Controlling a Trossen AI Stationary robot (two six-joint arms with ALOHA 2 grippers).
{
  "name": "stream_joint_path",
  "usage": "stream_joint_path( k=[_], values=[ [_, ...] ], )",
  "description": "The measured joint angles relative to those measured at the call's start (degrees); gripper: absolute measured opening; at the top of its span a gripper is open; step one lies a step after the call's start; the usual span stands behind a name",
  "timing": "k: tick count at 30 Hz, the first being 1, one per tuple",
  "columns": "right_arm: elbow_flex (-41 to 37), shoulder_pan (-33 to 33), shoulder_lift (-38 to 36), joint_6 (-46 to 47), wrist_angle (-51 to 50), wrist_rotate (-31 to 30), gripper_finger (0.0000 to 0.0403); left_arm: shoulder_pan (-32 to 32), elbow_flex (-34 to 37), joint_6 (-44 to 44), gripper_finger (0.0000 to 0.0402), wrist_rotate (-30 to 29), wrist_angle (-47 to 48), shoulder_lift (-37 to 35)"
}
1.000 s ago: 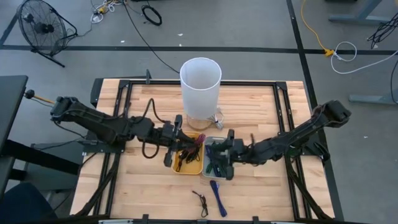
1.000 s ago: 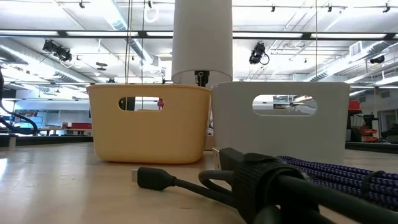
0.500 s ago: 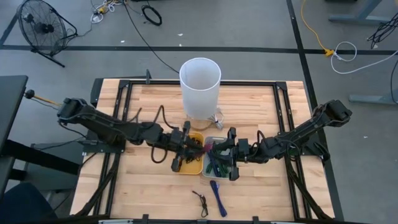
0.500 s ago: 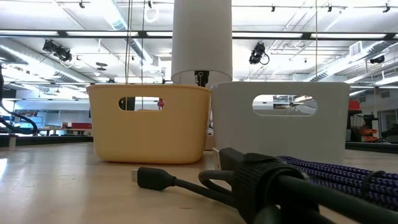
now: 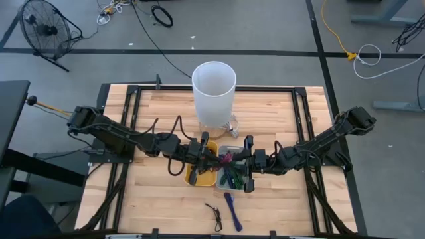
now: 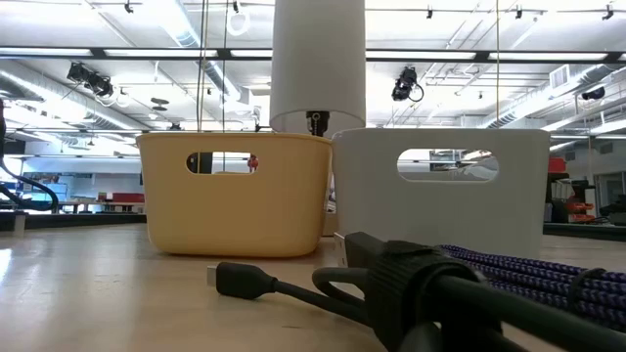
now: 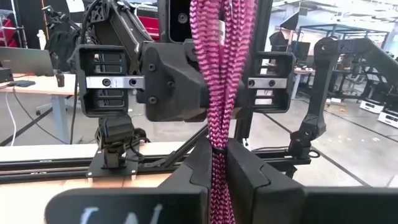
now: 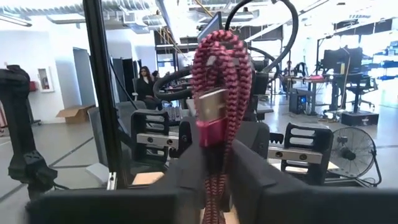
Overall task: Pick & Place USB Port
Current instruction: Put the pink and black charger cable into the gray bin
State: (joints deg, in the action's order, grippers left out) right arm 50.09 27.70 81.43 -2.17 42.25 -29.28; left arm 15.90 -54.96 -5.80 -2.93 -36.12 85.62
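Note:
A pink braided USB cable [image 5: 226, 158], coiled into a bundle, is held between my two grippers above the seam of the yellow bin [image 5: 201, 174] and the white bin [image 5: 234, 178]. My left gripper [image 5: 207, 157] comes from the table's left and is shut on it. My right gripper [image 5: 240, 161] comes from the table's right and is shut on it too. In the right wrist view the bundle [image 8: 219, 68] shows a looped end and a pink-and-metal plug [image 8: 211, 107]. Neither gripper shows in the low view. My left gripper pinches several strands of the pink bundle [image 7: 216, 144] between its two fingers [image 7: 249, 177]. The fingers lie level, coming from the table's left, across the strands. The bundle runs on past the fingers toward my right gripper. My right gripper pinches the pink bundle [image 8: 214, 163] between its two fingers [image 8: 245, 171], just behind the plug. The fingers lie level, coming from the table's right. The looped end and the plug stick out beyond the fingertips.
A tall white cylinder [image 5: 214, 93] stands at the far middle, behind the bins. Both bins hold other cables. A blue braided cable [image 5: 231, 209] and a black cable [image 5: 214, 216] lie on the wood near the front edge; they fill the low view's foreground [image 6: 411, 288].
My left gripper has gone toward the table's right, over the yellow bin, up to my right gripper, and the two now meet at the pink cable. My right gripper has risen a little.

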Motion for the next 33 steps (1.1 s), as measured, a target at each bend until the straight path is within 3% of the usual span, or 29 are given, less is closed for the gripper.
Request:
stream_joint_path(
  k=[3,8,12,18,29,33],
  values=[
    [0.0,0.0,0.0,-0.4,-0.2,0.2,0.0018,0.0,0.0,0.1,0.0049,0.0,-0.3,0.0],
    [0.0,0.0,0.0,0.1,-1.1,-0.9,0.0011,0.0,0.0,1.4,0.0105,-0.9,-0.5,0.0],
    [0.0,0.1,-1.0,2.1,-3.7,-3.0,0.0011,0.0,0.0,1.9,0.0125,-1.3,-0.5,0.0],
    [0.2,0.2,-2.7,10.4,-12.2,-5.2,0.0011,0.0,0.0,1.9,0.0125,-2.4,0.2,0.1],
    [0.0,0.0,-2.2,34.1,-39.3,-14.4,0.0011,0.2,-0.2,2.1,0.0122,-1.9,-1.1,-0.2],
    [-1.2,0.2,-1.7,43.7,-44.3,-14.5,0.0011,0.1,-0.1,2.1,0.0122,-1.8,-1.8,-0.2]
  ],
)
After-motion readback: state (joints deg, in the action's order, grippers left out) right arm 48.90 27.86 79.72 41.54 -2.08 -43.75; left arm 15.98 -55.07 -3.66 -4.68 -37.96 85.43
